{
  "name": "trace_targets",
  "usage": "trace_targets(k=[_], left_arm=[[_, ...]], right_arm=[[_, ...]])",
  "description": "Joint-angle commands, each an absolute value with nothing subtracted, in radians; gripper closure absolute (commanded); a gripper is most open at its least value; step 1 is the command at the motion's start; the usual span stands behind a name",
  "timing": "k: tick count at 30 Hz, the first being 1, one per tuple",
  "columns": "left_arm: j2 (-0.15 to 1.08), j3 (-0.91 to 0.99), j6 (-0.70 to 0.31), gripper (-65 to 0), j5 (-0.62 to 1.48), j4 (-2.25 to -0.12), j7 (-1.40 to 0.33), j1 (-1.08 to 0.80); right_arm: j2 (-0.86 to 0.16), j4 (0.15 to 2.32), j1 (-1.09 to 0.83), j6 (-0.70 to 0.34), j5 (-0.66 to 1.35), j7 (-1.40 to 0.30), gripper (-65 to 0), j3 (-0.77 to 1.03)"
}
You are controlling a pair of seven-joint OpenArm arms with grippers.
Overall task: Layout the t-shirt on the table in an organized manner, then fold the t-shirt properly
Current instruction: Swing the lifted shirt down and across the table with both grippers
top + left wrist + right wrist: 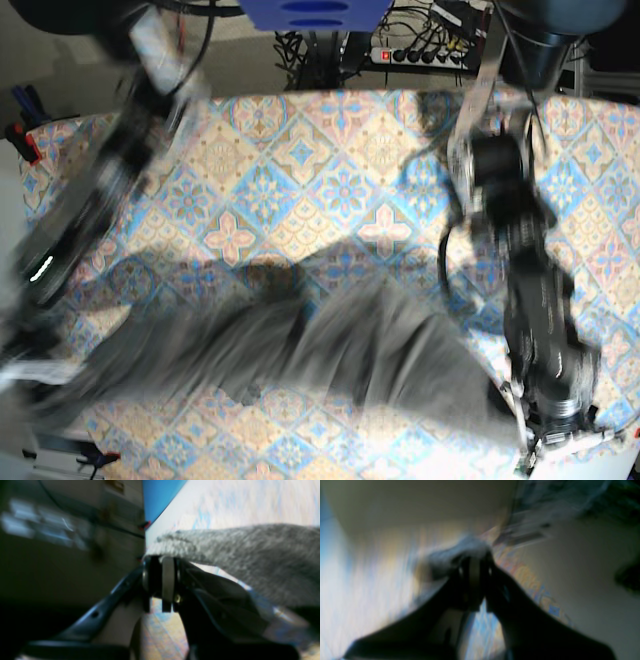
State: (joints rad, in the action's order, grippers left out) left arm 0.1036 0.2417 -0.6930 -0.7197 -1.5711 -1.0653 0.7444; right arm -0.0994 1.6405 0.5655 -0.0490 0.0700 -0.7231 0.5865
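Both grippers, left point(168, 562) and right point(474, 566), pinch your wrinkled dark-grey knit t-shirt point(330, 345), stretched along the pastel diamond-patterned table's point(330, 180) near edge; lower it flat next.

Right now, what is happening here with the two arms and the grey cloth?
Both arms hold the t-shirt by opposite ends, stretched across the table. The left tool is shut on one edge and the right tool is shut on a bunched end. The shirt is wrinkled and not yet folded. The pictures are blurred.

Two black arms point(530, 290) with glossy curved gripper point(162, 562) fingers, pale pads and small round screws.
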Motion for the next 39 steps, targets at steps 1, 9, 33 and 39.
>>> trace_targets(k=[1,9,33,39], left_arm=[[0.131,0.203,-0.698,-2.8,-0.765,-1.454,-1.079,0.725],[0.102,0.157,-0.698,-2.8,-0.872,-1.679,-0.892,0.334],[0.035,0.101,-0.698,-2.7,-0.986,-1.705,-0.865,0.343],[0.036,0.101,-0.698,-2.7,-0.967,-1.707,-0.862,0.343]], right_arm=[[-0.104,1.573,0.539,-0.081,0.085,-0.796,0.0,0.573],[-0.151,1.612,0.383,-0.130,0.087,-0.739,0.0,0.495],[-0.148,1.646,0.372,-0.131,0.088,-0.719,0.0,0.417],[-0.148,1.656,0.372,-0.131,0.088,-0.720,0.0,0.417]])
